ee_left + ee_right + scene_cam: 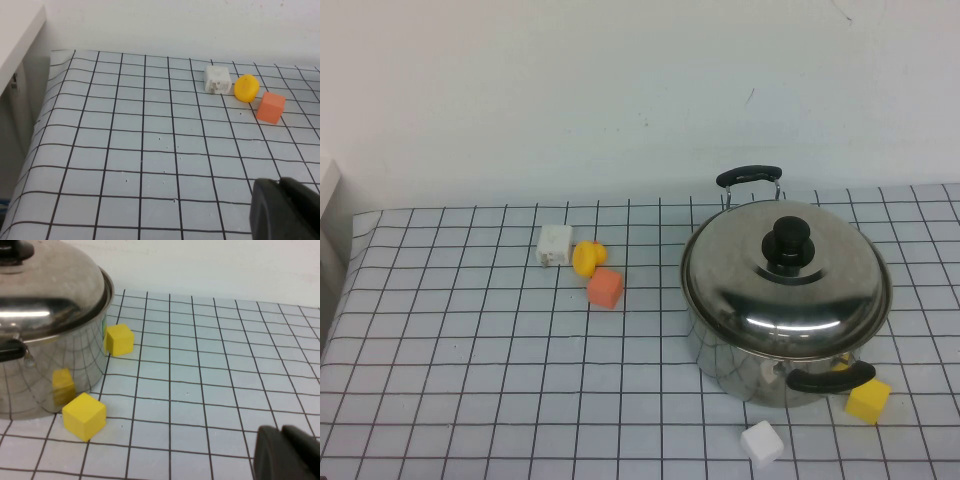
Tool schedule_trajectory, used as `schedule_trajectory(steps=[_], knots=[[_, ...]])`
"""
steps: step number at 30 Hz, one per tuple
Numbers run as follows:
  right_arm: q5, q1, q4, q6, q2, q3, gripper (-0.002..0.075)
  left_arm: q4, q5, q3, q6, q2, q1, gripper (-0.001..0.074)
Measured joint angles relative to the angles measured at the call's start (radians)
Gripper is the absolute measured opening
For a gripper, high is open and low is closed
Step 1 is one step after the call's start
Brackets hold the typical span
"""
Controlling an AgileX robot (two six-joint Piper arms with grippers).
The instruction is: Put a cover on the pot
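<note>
The pot [760, 370] stands on the right half of the gridded table cover [470, 380], with the domed lid [785, 285] already seated on its rim, black knob [788, 245] upright at the centre; judged from this, the covering looks done, as the lid sits level and concentric with no visible gap. Neither arm appears in the high view, so both seem pulled back to the near side, probably parked clear of the pot. The left gripper [285, 210] shows only as a dark tip in its wrist view, above bare grid on the left part of the table; its fingers are closed together and hold nothing. The right gripper [287, 452] likewise shows as a dark tip over bare grid, with the pot off to one side and apart from it; it is closed and holds nothing. Loose blocks: a white block [554, 245], a yellow round piece [586, 258] and an orange cube [606, 288] are clustered left of the pot, well apart from it. A yellow cube [868, 399] sits just beside the near handle [830, 377]; a second yellow cube [119, 339] lies close to the pot wall in the right wrist view. A white cube [761, 443] lies near the front table edge. Open room is widest on the left and front-left.
</note>
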Motion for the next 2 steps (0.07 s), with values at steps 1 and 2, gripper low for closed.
schedule_trajectory(steps=[1,2], knots=[[0.000,0.000,0.000,0.000,0.000,0.000,0.0011,0.000,0.000,0.000,0.000,0.000,0.000,-0.0001],[0.000,0.000,0.000,0.000,0.000,0.000,0.0011,0.000,0.000,0.000,0.000,0.000,0.000,-0.0001]])
